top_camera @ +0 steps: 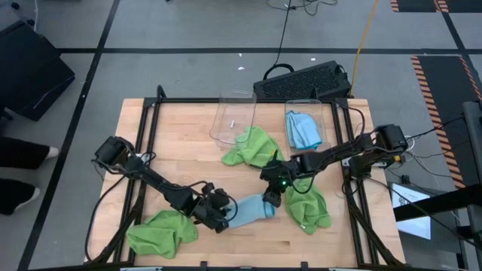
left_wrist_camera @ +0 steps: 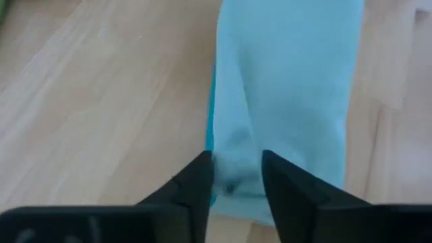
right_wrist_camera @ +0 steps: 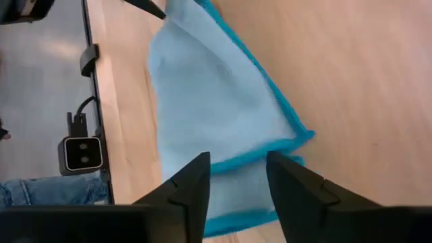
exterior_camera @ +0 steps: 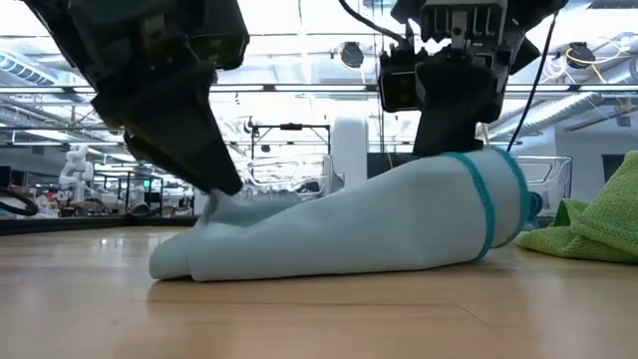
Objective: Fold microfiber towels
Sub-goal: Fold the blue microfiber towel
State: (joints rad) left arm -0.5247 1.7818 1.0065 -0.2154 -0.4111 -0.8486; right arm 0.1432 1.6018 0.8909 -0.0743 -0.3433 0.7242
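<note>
The light blue towel [top_camera: 251,208] lies folded on the table's [top_camera: 188,135] front middle. The left gripper [left_wrist_camera: 236,177] and right gripper [right_wrist_camera: 237,177] each straddle an opposite end, jaws parted, cloth between but seemingly not pinched. A clean release likely means lifting straight up so the fold stays flat.

Even bright overhead light, soft short shadows under the arms on the table [top_camera: 188,143]. Low view: ceiling lights [exterior_camera: 299,20] blown out, background hall hazy, near arm housings dark and blurred. Left wrist view soft all over, blue towel [left_wrist_camera: 283,81] washed pale. Right wrist view sharper, wood grain readable, mild glare on the floor.
</note>
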